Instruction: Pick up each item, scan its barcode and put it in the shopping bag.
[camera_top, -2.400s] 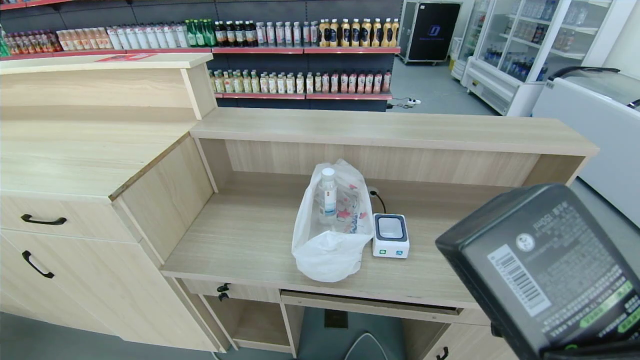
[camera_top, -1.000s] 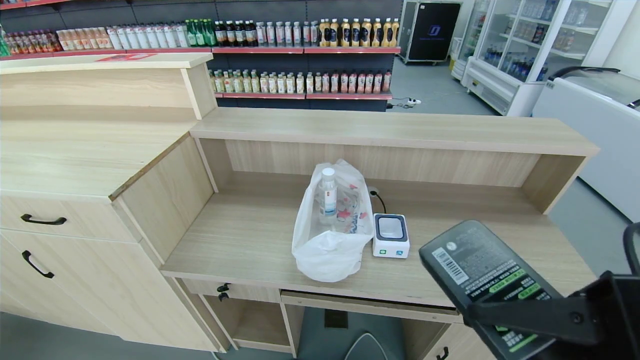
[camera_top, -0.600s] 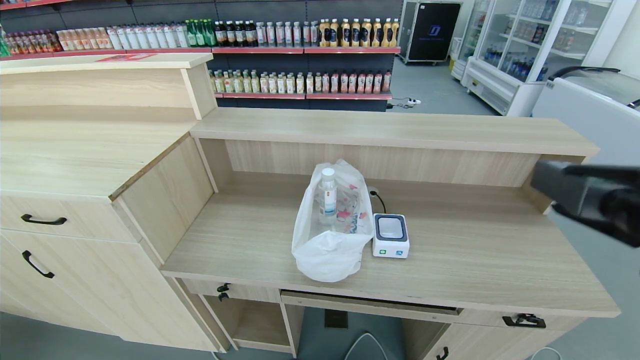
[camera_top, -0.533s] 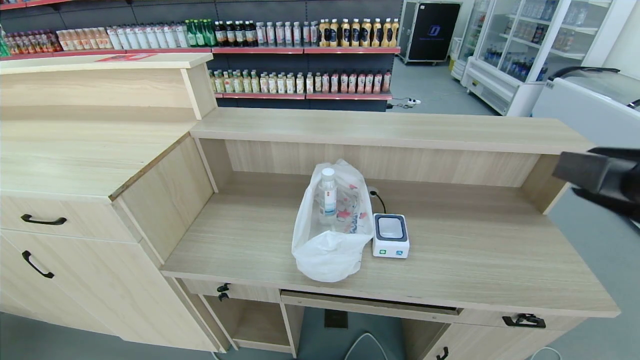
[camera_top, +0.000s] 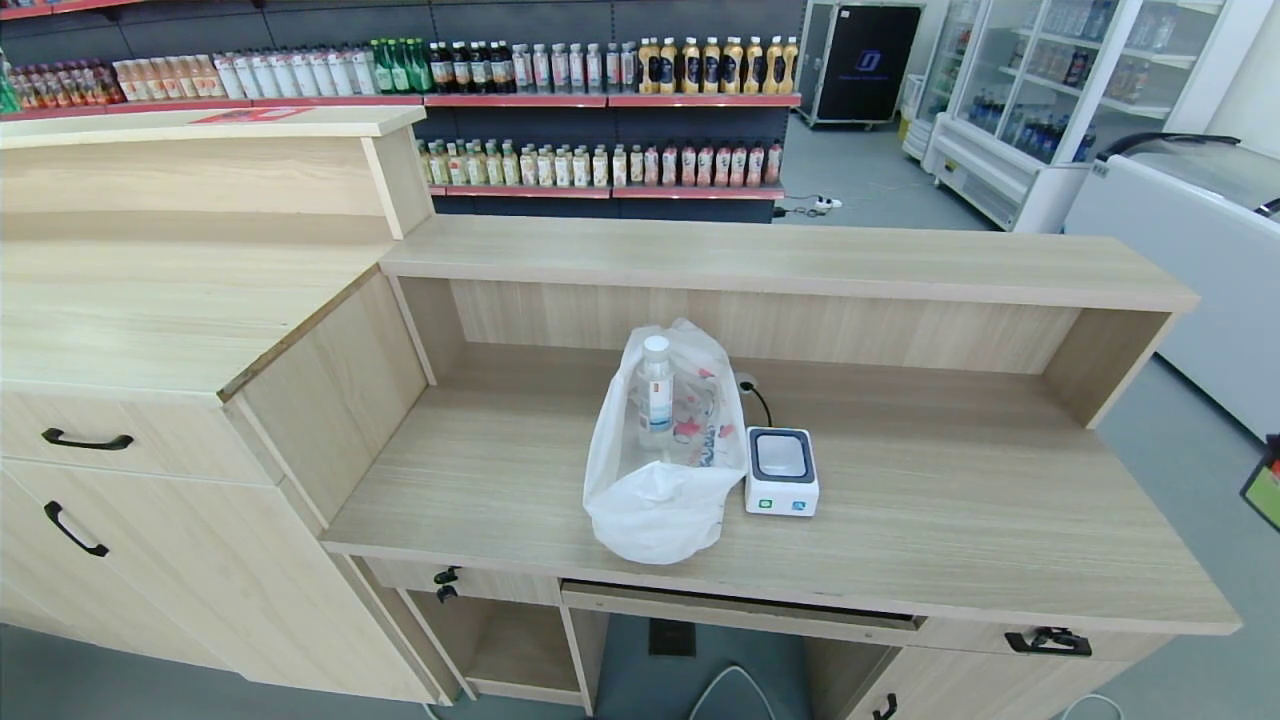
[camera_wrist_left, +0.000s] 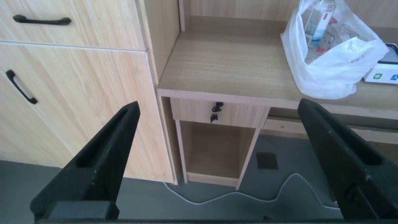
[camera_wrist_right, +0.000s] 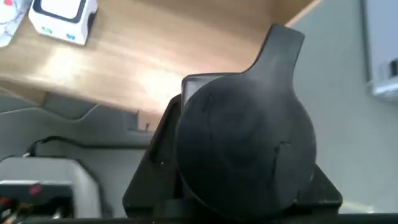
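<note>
On counter (camera_top: 950, 500): one bag (camera_top: 655, 500); gripped, one pack (camera_wrist_right: 245, 143).

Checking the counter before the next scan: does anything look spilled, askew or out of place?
Nothing stands out. The shopping bag stands open on the counter with a bottle upright inside, the scanner square beside it. The right tool holds a black pack beside the counter.
</note>
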